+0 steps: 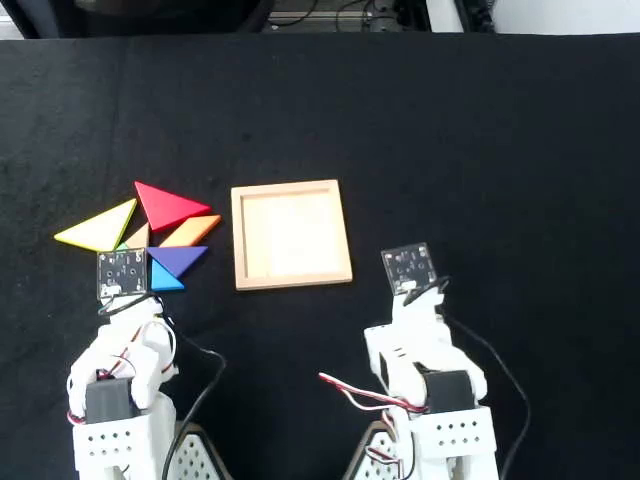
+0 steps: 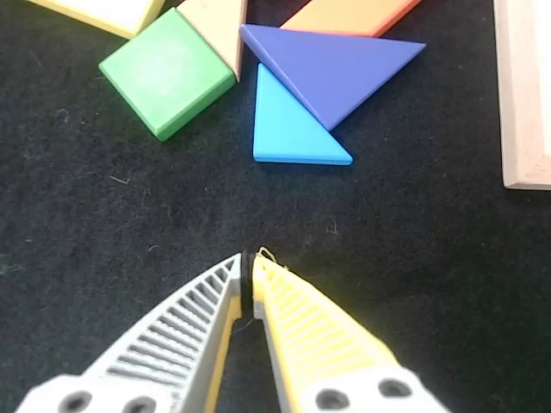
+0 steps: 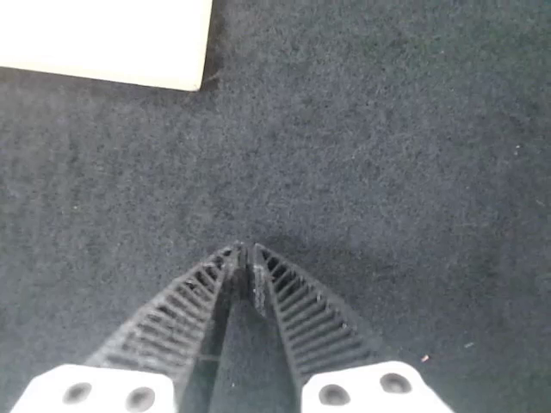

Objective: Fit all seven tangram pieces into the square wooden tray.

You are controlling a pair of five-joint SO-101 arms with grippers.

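Observation:
The square wooden tray (image 1: 291, 278) lies mid-table with nothing inside it. Left of it the tangram pieces cluster: a yellow triangle (image 1: 100, 228), a red triangle (image 1: 168, 205), an orange parallelogram (image 1: 190, 230), a tan triangle (image 1: 138, 238), a dark blue triangle (image 1: 178, 259) and a light blue triangle (image 1: 165, 280). In the left wrist view a green square (image 2: 168, 71) sits beside the tan triangle (image 2: 217, 30), dark blue triangle (image 2: 331, 64) and light blue triangle (image 2: 288, 129). My left gripper (image 2: 250, 262) is shut just short of the light blue triangle. My right gripper (image 3: 244, 254) is shut over bare cloth near the tray's corner (image 3: 103, 39).
Black cloth covers the table (image 1: 450, 140), with wide free room behind and to the right of the tray. Both arm bases (image 1: 120, 420) stand at the near edge, with cables trailing between them.

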